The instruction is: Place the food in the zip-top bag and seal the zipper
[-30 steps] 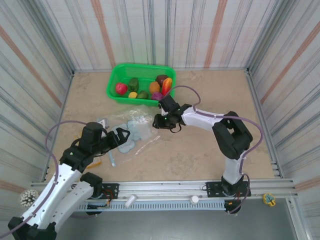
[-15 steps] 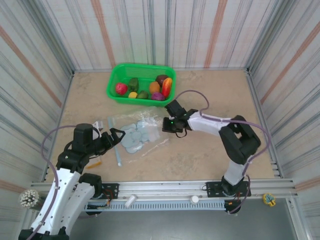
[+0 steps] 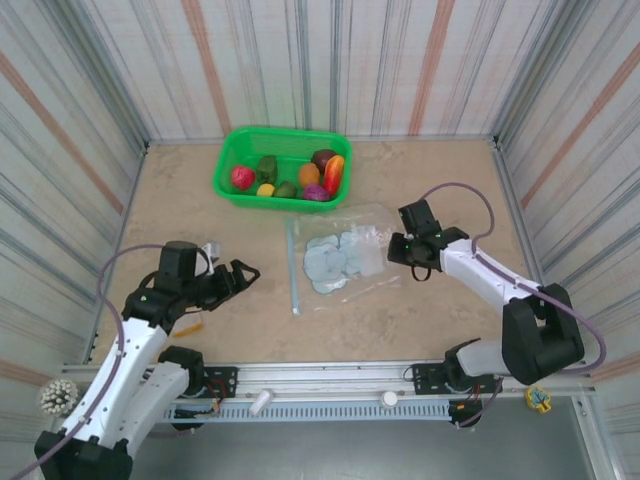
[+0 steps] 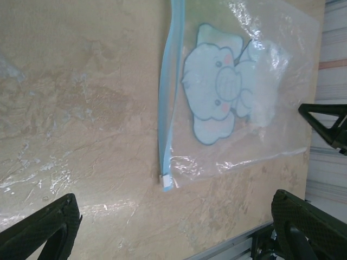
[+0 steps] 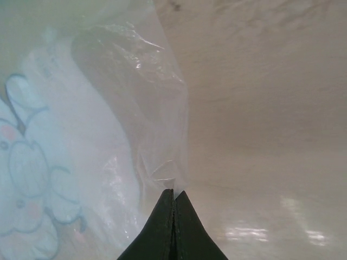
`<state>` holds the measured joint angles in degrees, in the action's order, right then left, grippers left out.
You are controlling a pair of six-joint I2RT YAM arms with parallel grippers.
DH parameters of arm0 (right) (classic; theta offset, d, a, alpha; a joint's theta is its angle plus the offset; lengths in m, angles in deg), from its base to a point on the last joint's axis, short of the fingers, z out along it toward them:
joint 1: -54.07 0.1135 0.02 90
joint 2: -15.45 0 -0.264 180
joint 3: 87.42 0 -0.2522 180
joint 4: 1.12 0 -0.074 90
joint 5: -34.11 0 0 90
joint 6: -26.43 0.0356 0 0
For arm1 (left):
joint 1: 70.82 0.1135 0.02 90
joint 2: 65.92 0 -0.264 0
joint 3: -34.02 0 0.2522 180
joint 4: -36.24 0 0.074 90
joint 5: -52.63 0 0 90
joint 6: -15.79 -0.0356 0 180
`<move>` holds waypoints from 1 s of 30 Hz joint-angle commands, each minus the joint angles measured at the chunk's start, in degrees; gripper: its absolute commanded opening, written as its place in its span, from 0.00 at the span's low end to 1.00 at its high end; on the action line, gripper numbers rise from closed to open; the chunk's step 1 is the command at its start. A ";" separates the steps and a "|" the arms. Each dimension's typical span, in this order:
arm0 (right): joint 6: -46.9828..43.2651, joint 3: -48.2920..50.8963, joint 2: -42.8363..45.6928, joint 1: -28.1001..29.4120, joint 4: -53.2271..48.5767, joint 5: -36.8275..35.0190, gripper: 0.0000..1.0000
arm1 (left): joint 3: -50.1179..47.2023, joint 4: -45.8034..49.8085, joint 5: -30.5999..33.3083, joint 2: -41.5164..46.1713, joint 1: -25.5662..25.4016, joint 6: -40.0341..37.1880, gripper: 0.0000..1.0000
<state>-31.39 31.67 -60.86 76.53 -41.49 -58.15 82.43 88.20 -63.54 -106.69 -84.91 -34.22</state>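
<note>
Since one second ago, the zip-top bag (image 3: 345, 262) has shifted from the left-centre of the counter (image 3: 450, 180) toward 3 o'clock, travelling with my right pincer (image 3: 392, 250). My left pincer (image 3: 235, 275), which then stood over the bag, has barely moved and is now apart from it.

1. Right pincer. In the right wrist view my right pincer (image 5: 174, 192) has its fingers pressed together, tip to tip. The crinkled film of the bag (image 5: 81, 135) runs down to the tips and is nipped there. In the top view this grip sits on the bag's 3 o'clock edge.

2. Left pincer. In the left wrist view my left pincer (image 4: 173, 197) is spread wide, one finger at each lower corner of the view. It holds nothing. The bag (image 4: 244, 108) lies flat on the counter beyond it.

3. Zip-top bag. It lies flat near the counter's centre, with a pale blue elephant print (image 4: 217, 103) showing on it. The zipper (image 3: 293, 268) runs along the bag's 9 o'clock edge, pointing from 12 to 6 o'clock. In the left wrist view the zipper (image 4: 165, 108) is a thin pale blue strip.

4. Food. The food (image 3: 310, 175) lies in the green basket (image 3: 225, 180), at 12 o'clock of the bag and near the far wall.
</note>
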 commanded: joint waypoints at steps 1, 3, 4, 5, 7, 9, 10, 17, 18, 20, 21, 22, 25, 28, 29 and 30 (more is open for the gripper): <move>-4.46 -2.25 3.60 1.99 -4.80 -5.18 0.40 | -1.27 -2.86 -1.65 -0.62 -0.48 -1.11 0.95; -4.93 -4.78 3.75 6.23 -5.39 -8.24 0.48 | -2.29 -4.60 -0.81 -0.71 -1.39 -0.31 0.95; -4.93 -6.55 2.95 8.55 -5.90 -9.01 0.49 | -2.76 -5.42 -0.50 -0.96 -2.15 -0.02 0.95; -4.81 -8.65 1.48 10.92 -6.74 -9.29 0.49 | -3.18 -5.88 -0.01 -1.42 -2.95 0.22 0.94; -4.29 -12.68 -1.86 14.69 -7.72 -7.53 0.48 | -3.81 -6.21 1.14 -2.01 -4.79 0.73 0.94; -3.14 -16.54 -5.73 19.65 -6.80 -5.89 0.48 | -4.37 -6.14 2.98 -1.73 -6.43 1.36 0.94; -2.41 -18.15 -7.73 21.51 -6.34 -5.49 0.48 | -4.49 -5.62 4.20 -1.31 -7.01 1.83 0.95; 1.91 -35.22 -28.76 29.99 -8.29 -1.75 0.46 | -2.50 4.17 18.36 0.32 -7.18 7.51 0.97; 2.19 -37.18 -31.08 30.62 -9.09 -1.68 0.46 | -2.45 4.94 18.97 0.28 -7.18 7.98 0.97; 2.92 -40.75 -35.57 32.04 -10.42 -2.03 0.45 | -2.58 5.53 18.90 0.35 -7.18 7.71 0.98; 3.26 -41.72 -36.96 32.44 -10.76 -2.49 0.45 | -2.66 5.78 18.84 0.52 -7.18 7.49 0.98; 3.77 -42.87 -38.56 32.88 -11.35 -3.42 0.44 | -2.82 6.15 18.99 0.77 -7.18 7.40 0.98; 4.58 -45.52 -42.33 33.01 -13.41 -4.80 0.42 | -3.15 6.52 19.76 1.63 -7.18 7.99 0.99; 5.16 -46.44 -44.76 32.67 -13.42 -5.03 0.38 | -2.51 7.48 21.98 2.08 -7.18 8.31 0.99; 5.32 -46.45 -45.35 32.33 -13.19 -4.52 0.36 | -2.30 7.54 22.24 2.02 -7.18 8.19 0.99; 5.62 -46.68 -46.08 31.79 -13.12 -3.40 0.34 | -2.09 7.59 22.22 1.85 -7.18 8.01 0.99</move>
<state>-27.83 -13.21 -105.01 109.31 -52.09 -61.19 78.52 93.56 -44.22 -105.14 -91.97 -27.11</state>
